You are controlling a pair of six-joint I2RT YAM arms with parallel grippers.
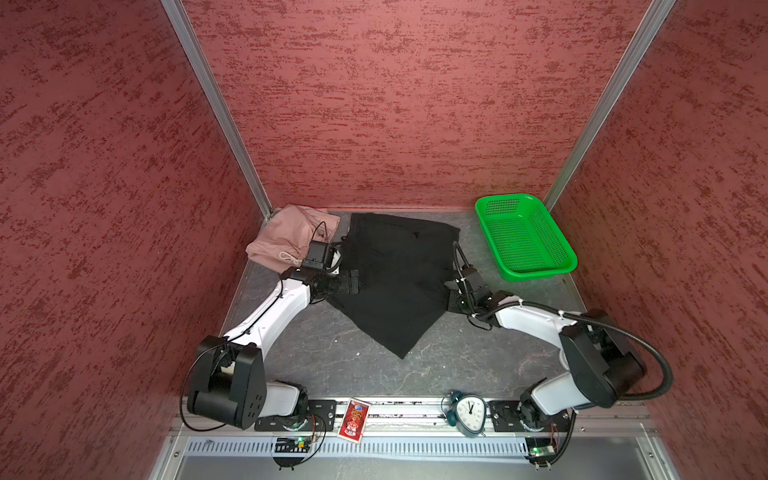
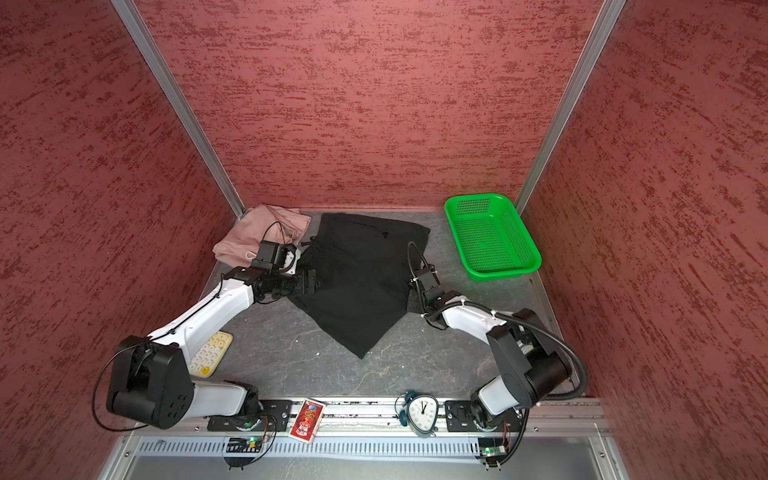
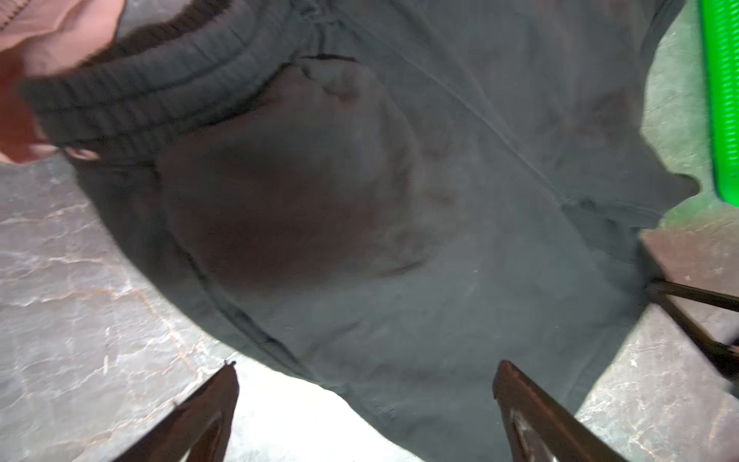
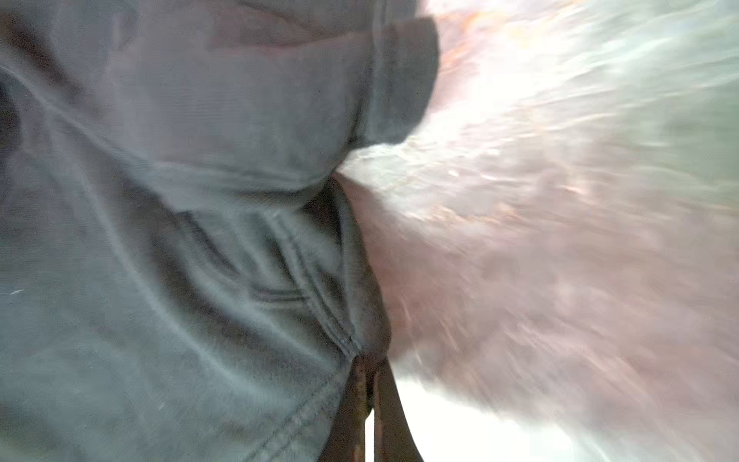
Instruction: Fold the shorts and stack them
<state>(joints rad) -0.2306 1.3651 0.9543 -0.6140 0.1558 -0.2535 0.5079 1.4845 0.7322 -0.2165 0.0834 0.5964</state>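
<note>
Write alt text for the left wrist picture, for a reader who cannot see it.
Black shorts with a ribbed elastic waistband lie spread on a grey marbled table. The left end effector hovers open at their edge; pink shorts and a green basket show at the picture's edges.

A: Top views — status?
B: Bright, even light; sharp focus. Wide-angle stretch splays the posts outward. The black shorts lose detail.
A: Wrist views?
B: Right wrist view: strong motion blur, table washed out by glare. Left wrist view — slightly soft.
</note>
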